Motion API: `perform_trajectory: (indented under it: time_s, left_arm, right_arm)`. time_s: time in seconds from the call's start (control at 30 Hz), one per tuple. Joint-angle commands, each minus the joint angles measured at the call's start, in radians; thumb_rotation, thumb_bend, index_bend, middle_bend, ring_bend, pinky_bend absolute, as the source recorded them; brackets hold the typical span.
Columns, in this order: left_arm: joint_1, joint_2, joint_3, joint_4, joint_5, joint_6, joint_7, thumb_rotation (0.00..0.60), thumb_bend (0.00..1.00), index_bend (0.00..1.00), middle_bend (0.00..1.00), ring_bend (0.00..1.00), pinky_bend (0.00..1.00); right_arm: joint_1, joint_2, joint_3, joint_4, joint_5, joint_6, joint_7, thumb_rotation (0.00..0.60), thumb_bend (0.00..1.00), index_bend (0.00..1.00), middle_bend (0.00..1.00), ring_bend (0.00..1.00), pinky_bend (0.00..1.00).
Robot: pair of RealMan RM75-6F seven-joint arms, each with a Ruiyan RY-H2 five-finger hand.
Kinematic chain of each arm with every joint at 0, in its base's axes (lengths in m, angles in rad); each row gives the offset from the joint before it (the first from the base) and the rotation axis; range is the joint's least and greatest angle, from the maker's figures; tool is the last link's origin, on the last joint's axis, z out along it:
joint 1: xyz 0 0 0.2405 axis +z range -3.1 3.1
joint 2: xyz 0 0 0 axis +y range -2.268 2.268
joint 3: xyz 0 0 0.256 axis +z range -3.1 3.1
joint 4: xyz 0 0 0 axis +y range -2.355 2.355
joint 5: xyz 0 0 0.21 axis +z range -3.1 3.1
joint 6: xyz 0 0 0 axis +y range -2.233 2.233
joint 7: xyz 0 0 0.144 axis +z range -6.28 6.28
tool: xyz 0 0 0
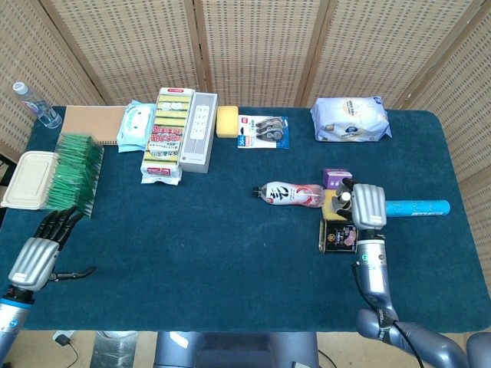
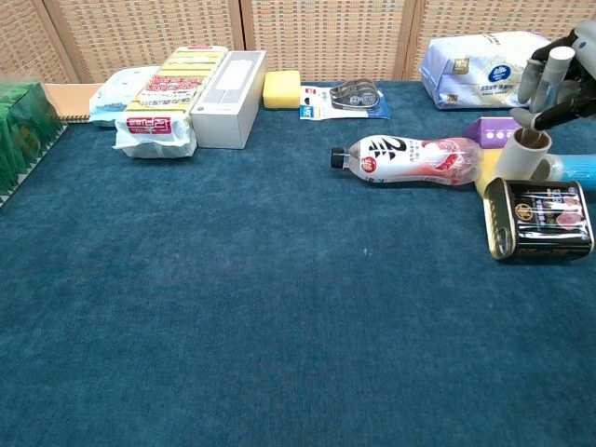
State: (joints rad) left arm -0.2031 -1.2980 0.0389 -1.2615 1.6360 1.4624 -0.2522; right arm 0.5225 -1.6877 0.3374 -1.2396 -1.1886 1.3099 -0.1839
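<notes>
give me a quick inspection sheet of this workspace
surface: dark blue cloth table, flat.
job's things: white roll upright beside dark tin, under right hand.
clutter: lying bottle, sponge packs, wipes pack, green stack.
hands: right hand above the roll, grip unclear; left hand open at the near left edge.
cables: thin cable below the left edge.
surroundings: woven screens behind.
</notes>
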Motion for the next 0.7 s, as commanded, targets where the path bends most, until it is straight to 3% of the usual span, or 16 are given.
perform_trajectory:
  time_s: [0.03, 0.23, 0.7]
  left_arm:
    - [0.0, 0.0, 0.0, 0.001, 0.0, -0.001, -0.001, 0.338, 0.0, 0.0, 0.0, 0.0, 0.03]
    - [0.0, 0.0, -0.001, 0.003, -0.004, -0.003, -0.005, 0.34, 0.0, 0.0, 0.0, 0.0, 0.03]
    - [0.0, 0.002, -0.002, 0.004, -0.007, -0.005, -0.008, 0.338, 0.0, 0.0, 0.0, 0.0, 0.03]
  right_arm:
    - [0.004, -0.002, 0.001, 0.002, -0.002, -0.003, 0.001, 0.6, 0.43, 0.59, 0.67, 0.76, 0.82]
    - [0.015, -0.01, 0.009, 0.021, -0.003, -0.011, 0.023, 0.6, 0.43, 0.61, 0.7, 0.79, 0.89]
    - [0.041, -0.022, 0.033, 0.052, 0.003, -0.017, 0.037, 0.6, 0.44, 0.64, 0.73, 0.82, 0.92]
